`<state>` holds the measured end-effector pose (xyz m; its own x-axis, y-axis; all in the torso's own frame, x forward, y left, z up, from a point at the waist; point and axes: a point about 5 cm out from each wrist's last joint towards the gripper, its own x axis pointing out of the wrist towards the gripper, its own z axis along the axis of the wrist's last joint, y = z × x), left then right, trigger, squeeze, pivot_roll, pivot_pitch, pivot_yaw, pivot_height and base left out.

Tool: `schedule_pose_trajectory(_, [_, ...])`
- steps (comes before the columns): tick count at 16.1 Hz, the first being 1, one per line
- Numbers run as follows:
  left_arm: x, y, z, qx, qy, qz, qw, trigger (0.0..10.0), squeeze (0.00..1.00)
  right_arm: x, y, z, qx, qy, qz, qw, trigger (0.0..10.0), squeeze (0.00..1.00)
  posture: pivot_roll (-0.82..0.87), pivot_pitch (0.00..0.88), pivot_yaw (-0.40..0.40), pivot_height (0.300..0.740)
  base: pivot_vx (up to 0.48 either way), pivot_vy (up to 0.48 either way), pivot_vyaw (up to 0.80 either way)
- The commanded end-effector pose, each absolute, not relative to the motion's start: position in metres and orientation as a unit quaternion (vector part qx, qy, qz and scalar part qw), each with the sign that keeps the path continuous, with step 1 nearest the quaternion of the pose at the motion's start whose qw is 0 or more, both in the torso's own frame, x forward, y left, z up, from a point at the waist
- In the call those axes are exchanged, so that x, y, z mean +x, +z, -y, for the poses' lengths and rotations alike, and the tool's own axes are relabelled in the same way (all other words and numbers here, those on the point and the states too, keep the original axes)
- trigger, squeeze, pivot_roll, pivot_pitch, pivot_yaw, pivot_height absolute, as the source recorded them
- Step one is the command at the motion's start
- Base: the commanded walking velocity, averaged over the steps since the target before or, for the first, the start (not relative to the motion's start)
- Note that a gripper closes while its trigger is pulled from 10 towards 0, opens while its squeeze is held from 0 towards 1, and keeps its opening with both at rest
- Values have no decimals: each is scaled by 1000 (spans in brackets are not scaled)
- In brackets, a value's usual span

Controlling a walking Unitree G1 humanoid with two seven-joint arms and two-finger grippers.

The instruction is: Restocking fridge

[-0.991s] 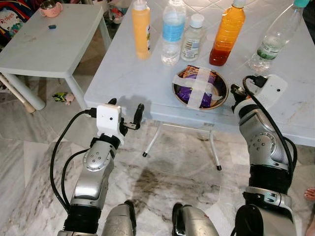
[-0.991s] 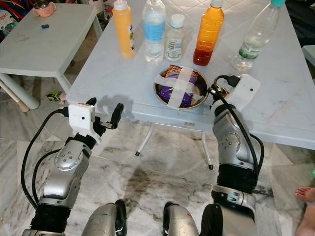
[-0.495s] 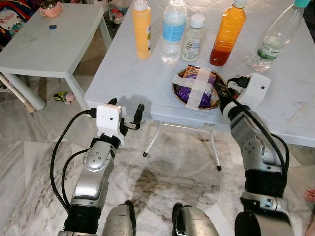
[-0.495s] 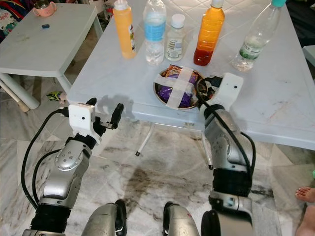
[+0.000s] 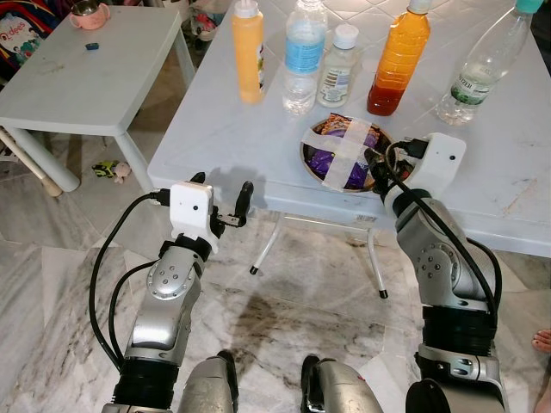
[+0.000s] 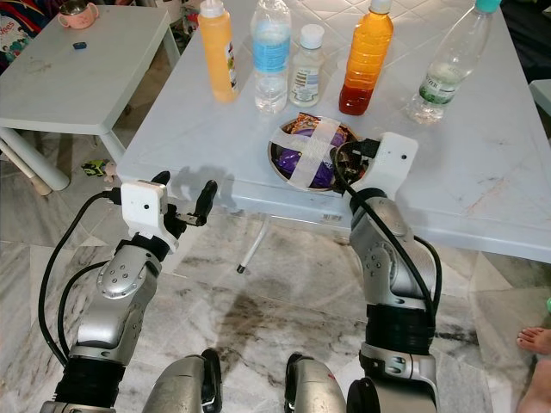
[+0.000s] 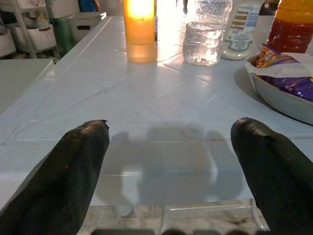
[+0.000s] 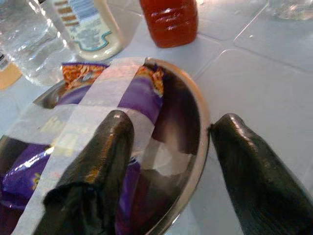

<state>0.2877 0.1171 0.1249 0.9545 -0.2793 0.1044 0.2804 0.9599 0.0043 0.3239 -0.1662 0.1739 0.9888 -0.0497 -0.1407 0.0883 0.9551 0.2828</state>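
Restocking barely begun: the right claw (image 8: 168, 161) straddles the right-hand rim of a metal bowl (image 5: 317, 172) on the white counter (image 5: 224, 129), its fingers spread wide with one inside over the taped purple snack packet (image 8: 132, 95) and the other outside above the counter, gripping nothing yet. The left claw (image 7: 171, 161) hovers wide open and empty at the near left edge of the counter, well apart from the bowl. Beyond the bowl, along the far side, stand a yellow squeeze bottle (image 5: 247, 52), a water bottle (image 5: 303, 56), a small white-capped bottle (image 5: 337, 64), an orange juice bottle (image 5: 398, 60) and, far right, a clear bottle with a green label (image 5: 478, 69). Nothing appears lifted or carried off; every item looks still to be moved, the bowl seemingly first
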Motion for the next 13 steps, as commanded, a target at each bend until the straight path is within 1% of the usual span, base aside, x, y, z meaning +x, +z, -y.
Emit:
schedule_pose_trajectory(1, [288,124,-118,0,-142,50,989,10000,0,322,181,164,140,-33,-54,988,10000,0,4,178,35,740,0,0,0])
schedule_pose_trajectory(4, [287,123,-116,0,-143,48,989,10000,0,317,176,163,138,-40,-57,988,10000,0,3,180,37,740,0,0,0])
schedule_pose_trajectory(7, [287,123,-117,1,-144,47,989,10000,0,313,165,169,132,-58,-74,987,10000,0,3,181,39,740,0,0,0])
schedule_pose_trajectory(8, [288,123,-117,2,-143,47,989,10000,0,312,163,172,128,-68,-74,987,4196,0,2,181,40,740,0,0,0])
schedule_pose_trajectory(9, [288,122,-118,2,-143,47,989,10000,0,311,160,174,128,-73,-75,986,0,0,0,181,41,740,0,0,0])
schedule_pose_trajectory(11, [288,122,-117,2,-144,46,988,10000,0,312,157,173,122,-69,-78,987,0,0,1,181,42,740,0,0,0])
schedule_pose_trajectory(12, [288,122,-116,2,-144,46,988,10000,0,313,156,174,121,-68,-79,987,1490,0,3,181,41,740,0,0,0])
schedule_pose_trajectory(13, [288,122,-116,1,-144,46,988,10000,0,316,154,174,117,-66,-84,987,6196,0,5,181,40,740,0,0,0])
